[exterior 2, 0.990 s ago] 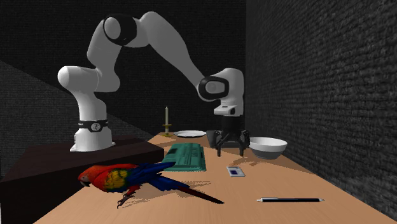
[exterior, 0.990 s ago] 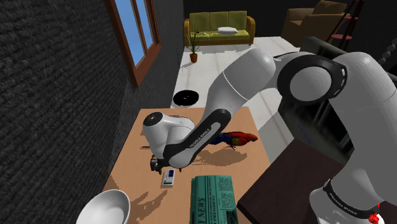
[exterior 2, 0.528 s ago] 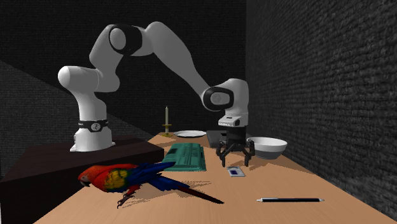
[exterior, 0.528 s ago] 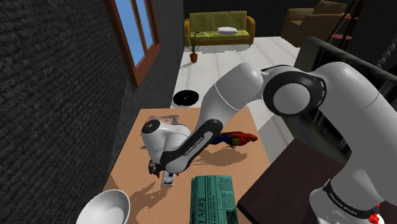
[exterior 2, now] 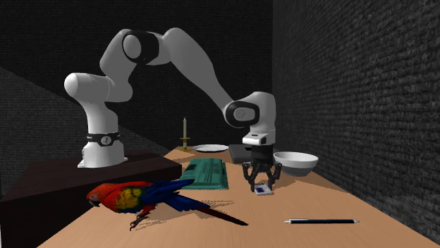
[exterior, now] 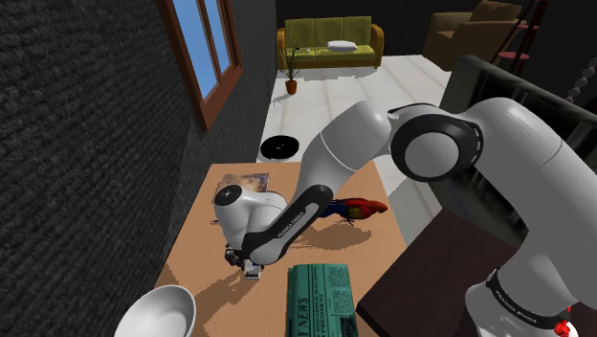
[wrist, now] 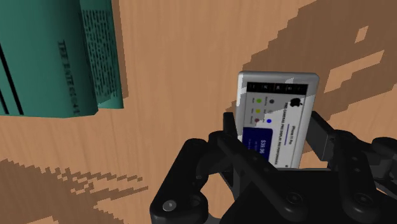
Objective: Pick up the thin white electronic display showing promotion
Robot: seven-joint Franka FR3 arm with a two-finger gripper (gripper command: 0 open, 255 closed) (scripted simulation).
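A thin white display (wrist: 277, 95) with small icons and a blue promotion panel lies flat on the wooden table (wrist: 178, 95). My black gripper (wrist: 275, 130) is down on it, and the fingers (wrist: 233, 130) press against its two long edges, shut on it. In the second exterior view the gripper (exterior 2: 261, 184) points straight down at the table with the display (exterior 2: 264, 191) under its tips. The shoulder view has the gripper (exterior: 246, 262) low on the table and a corner of the display (exterior: 254, 272) peeking out beneath the arm.
A green folded newspaper (exterior 2: 206, 172) lies close beside the gripper toward the stand. A white bowl (exterior 2: 295, 162) sits just behind the gripper. A red and blue parrot (exterior 2: 141, 197) and a black pen (exterior 2: 321, 221) lie nearer the second exterior camera. A plate (exterior 2: 210, 148) and a candle (exterior 2: 185, 134) stand at the far end.
The gripper came down from above the table onto the display, and its fingers went from wide apart to shut against the display's edges.
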